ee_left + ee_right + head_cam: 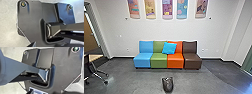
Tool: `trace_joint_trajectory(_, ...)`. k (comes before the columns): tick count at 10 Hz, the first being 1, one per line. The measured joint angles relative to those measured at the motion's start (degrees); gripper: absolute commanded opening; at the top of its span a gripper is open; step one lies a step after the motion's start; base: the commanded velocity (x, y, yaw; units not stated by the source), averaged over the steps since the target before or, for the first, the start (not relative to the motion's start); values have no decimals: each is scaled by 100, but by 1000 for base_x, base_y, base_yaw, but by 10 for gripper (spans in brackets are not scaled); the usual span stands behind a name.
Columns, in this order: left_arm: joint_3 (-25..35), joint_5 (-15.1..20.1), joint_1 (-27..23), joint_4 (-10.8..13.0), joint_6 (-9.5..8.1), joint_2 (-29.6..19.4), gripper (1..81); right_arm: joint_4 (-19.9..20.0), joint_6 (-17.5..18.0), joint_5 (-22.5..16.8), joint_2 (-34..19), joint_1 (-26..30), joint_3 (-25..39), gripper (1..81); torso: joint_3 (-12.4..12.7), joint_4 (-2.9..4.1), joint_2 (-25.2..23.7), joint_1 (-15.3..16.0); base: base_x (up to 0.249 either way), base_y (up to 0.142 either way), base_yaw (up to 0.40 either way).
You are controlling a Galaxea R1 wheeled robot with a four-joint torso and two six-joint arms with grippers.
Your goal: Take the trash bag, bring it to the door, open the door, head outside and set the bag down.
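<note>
Grippers may be squeezed or spread, I cannot tell which, but neither one has the trash bag point(167, 85), which sits by itself on the gray floor point(134, 81) in front of the robot. It looks soft, light and a bit slippery, so its bunched top seems best to grab. Bare floor lies around it, with the colored seats point(159, 60) behind and a table point(96, 58) well off to the left.

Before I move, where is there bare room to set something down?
Floor between the trash bag and the seat row looks open, as does floor right of the bag. The brown seat is bare. Crowded: far left, around wheeled legs, and where the blue cushion leans on green backrest and orange backrest.
</note>
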Motion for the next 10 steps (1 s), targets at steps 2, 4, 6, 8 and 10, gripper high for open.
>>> trace_joint_trajectory(2,0,0,1,0,0,0,811,0,0,-2,0,-1,2,811,0,0,0,0,136,0,0)
trace_joint_trajectory(4,0,0,1,0,0,-2,811,0,0,0,0,-1,0,811,0,0,0,0,136,0,0)
trace_joint_trajectory(6,0,0,1,0,0,0,811,1,0,2,0,-1,0,811,0,0,0,0,136,0,0)
trace_joint_trajectory(8,0,0,1,0,0,0,811,15,2,5,-2,-1,0,811,0,0,0,0,136,0,0)
trace_joint_trajectory(10,0,0,1,0,0,0,811,20,2,2,-2,-1,-20,811,0,0,0,0,136,0,0)
